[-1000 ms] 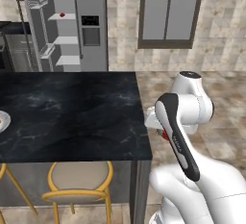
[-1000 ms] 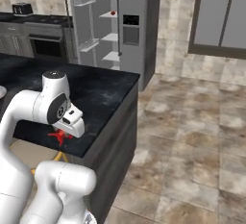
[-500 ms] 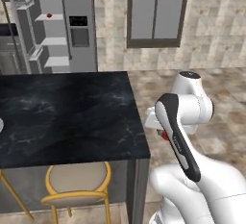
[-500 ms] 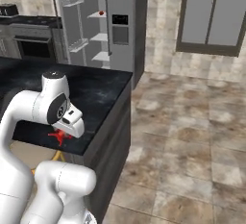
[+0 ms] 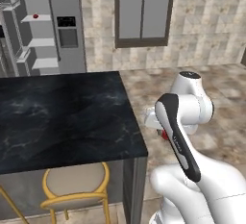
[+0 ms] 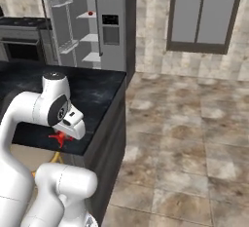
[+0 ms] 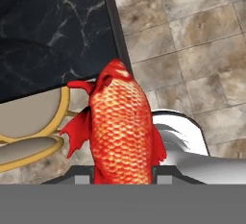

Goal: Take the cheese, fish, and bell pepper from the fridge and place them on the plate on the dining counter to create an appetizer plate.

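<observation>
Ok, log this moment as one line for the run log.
gripper: shut on fish | position: beside dining counter corner, above floor | fridge: open, red item on shelf

a red-orange fish (image 7: 122, 127) with pale scalloped scales and solid red fins is showing against a glossy black dining counter (image 5: 62, 117) veined in faint grey. a stool (image 5: 77, 189) is showing a tan seat on gold legs, the fridge (image 6: 109, 21) is standing steel grey with a black panel, over mottled beige-brown floor tiles (image 6: 194, 123).
</observation>
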